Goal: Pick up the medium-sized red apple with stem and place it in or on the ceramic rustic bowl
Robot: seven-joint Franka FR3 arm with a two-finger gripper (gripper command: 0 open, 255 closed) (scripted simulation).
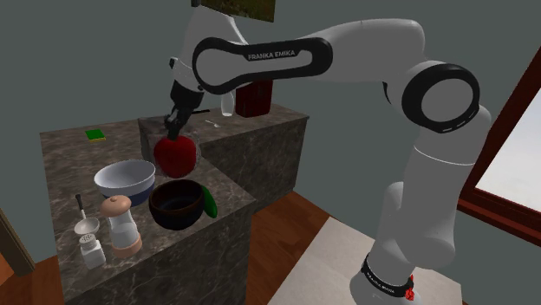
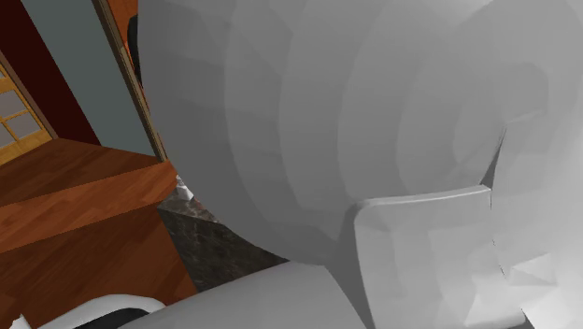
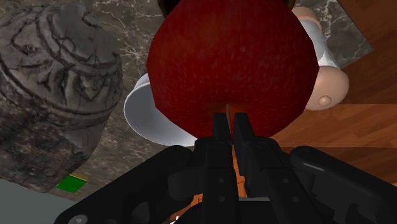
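1. While the hand (image 1: 176,130) hangs over the dark stone surface (image 1: 61,143), its two black fingers (image 3: 220,127) are pinched together on the thin stem of the red apple (image 1: 176,154), and the fruit dangles clear of the surface.
2. The apple's stem-to-base axis runs close to vertical, with the stem up between the fingers and the rounded base pointing down.
3. In the shoulder view the apple hangs just above the far rim of the dark bowl (image 1: 178,205) and just right of the pale bowl (image 1: 126,180). It touches neither.
4. In the wrist view the pale bowl's rim shows behind the apple, and I cannot tell which bowl lies directly under it.
5. A grinder (image 3: 327,70) with a rounded top stands near the surface's near edge, left of the dark bowl, with a small white shaker (image 1: 93,253) just beside it.
6. A green vegetable (image 1: 209,202) lies against the dark bowl's right side.
7. A green sponge (image 1: 94,133) lies at the far left of the surface, well apart from the bowls.
8. A dark red box (image 1: 254,98) and a clear bottle (image 1: 227,104) stand on the raised far section.
9. In the second exterior view the white arm (image 2: 374,140) looms close, with wooden floor (image 2: 75,215) to its left.
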